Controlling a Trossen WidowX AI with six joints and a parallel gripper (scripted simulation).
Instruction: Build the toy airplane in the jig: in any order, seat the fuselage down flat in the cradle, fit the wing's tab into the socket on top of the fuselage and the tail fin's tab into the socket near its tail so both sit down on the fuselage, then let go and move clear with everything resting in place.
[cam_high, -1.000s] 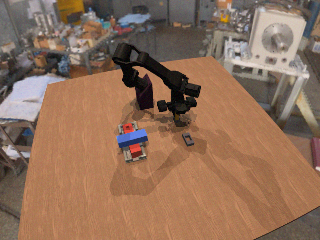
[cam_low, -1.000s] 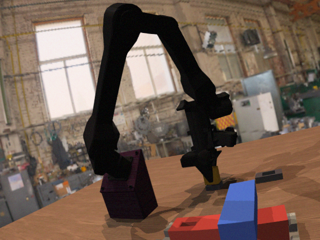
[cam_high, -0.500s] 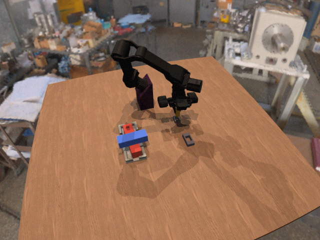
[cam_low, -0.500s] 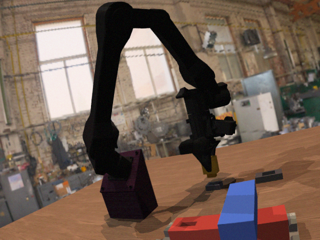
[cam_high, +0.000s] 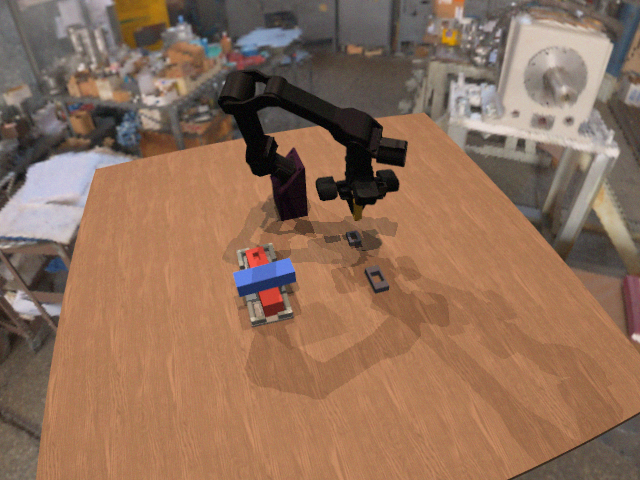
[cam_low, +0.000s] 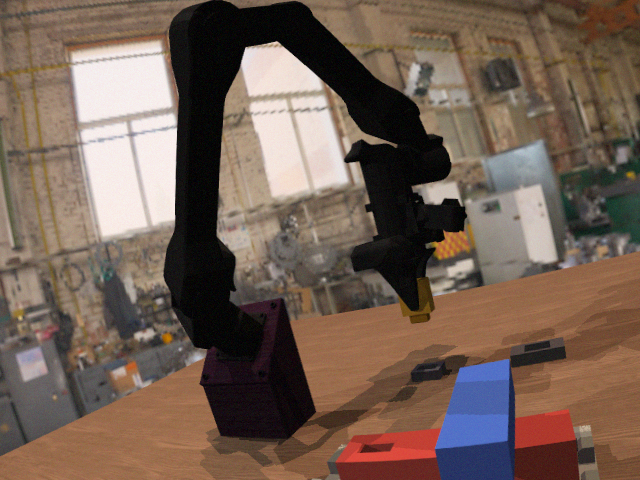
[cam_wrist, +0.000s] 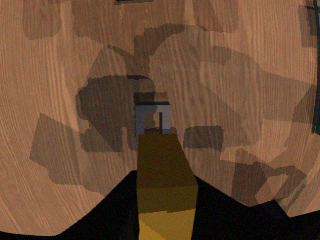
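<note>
My gripper (cam_high: 356, 205) (cam_low: 416, 302) (cam_wrist: 158, 177) is shut on the yellow tail fin (cam_high: 357, 211) (cam_low: 424, 297) (cam_wrist: 166, 165) and holds it upright in the air, its tab pointing down, above the small dark holder. The red fuselage (cam_high: 271, 301) (cam_low: 545, 431) lies in the grey cradle (cam_high: 286, 311) (cam_low: 587, 452) and looks level. The blue wing (cam_high: 264, 277) (cam_low: 478, 428) lies across the fuselage and looks flat on it; its tab is hidden. The tail socket (cam_high: 256, 255) (cam_low: 376, 447) in the fuselage is open and empty.
The small dark holder (cam_high: 353, 238) (cam_low: 428, 370) (cam_wrist: 140, 120) stands empty below the gripper. A larger dark holder (cam_high: 383, 285) (cam_low: 540, 353) stands empty nearby. The purple arm base (cam_high: 290, 198) (cam_low: 258, 408) stands behind the cradle on the wooden table (cam_high: 170, 361).
</note>
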